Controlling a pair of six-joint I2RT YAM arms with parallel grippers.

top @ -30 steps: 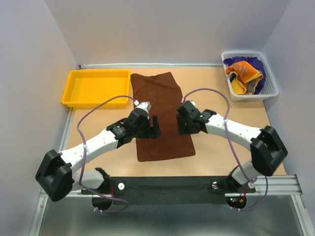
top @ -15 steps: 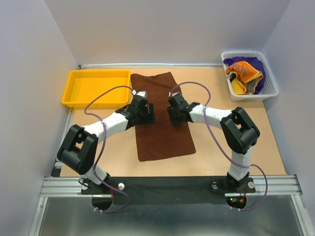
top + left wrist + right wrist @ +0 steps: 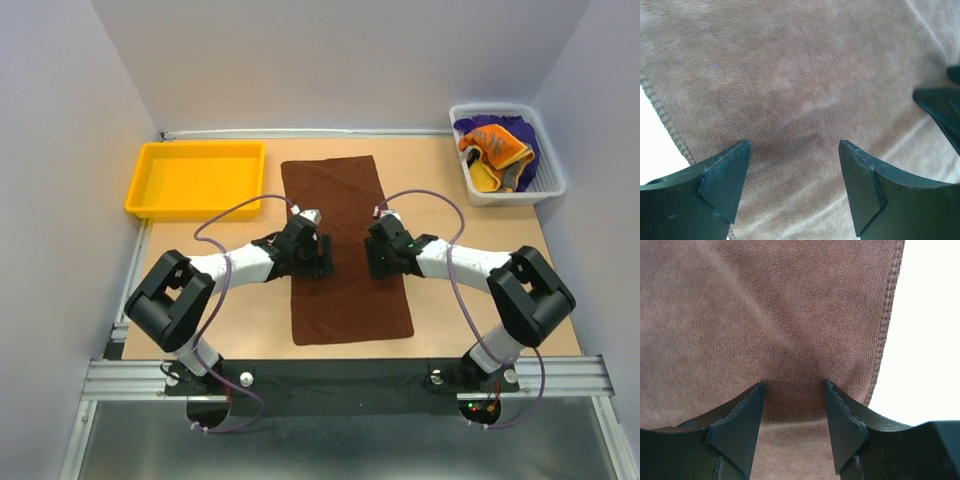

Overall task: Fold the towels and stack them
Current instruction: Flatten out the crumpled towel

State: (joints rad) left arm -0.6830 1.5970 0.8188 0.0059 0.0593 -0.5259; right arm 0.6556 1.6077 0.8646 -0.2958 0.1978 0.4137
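A dark brown towel (image 3: 343,205) lies spread flat and lengthwise in the middle of the table. My left gripper (image 3: 319,256) rests on the towel's left side and my right gripper (image 3: 378,258) on its right side, the two facing each other. The left wrist view has the left gripper (image 3: 795,182) open over the brown pile (image 3: 790,75), nothing between its fingers. In the right wrist view the right gripper (image 3: 794,386) is open, both tips pressed into the cloth (image 3: 765,305) near its stitched edge, with a slight pucker between them. More towels, a purple one (image 3: 517,130) and an orange one (image 3: 492,148), lie bunched in the basket.
The white mesh basket (image 3: 547,186) stands at the back right corner. A yellow tray (image 3: 195,180) sits at the back left, close to the brown towel's far left corner. Bare tabletop (image 3: 470,310) lies on either side of the towel.
The brown towel has slid to the right and still lies slightly slanted. Both grippers moved right and slightly nearer with it, staying on its two sides.
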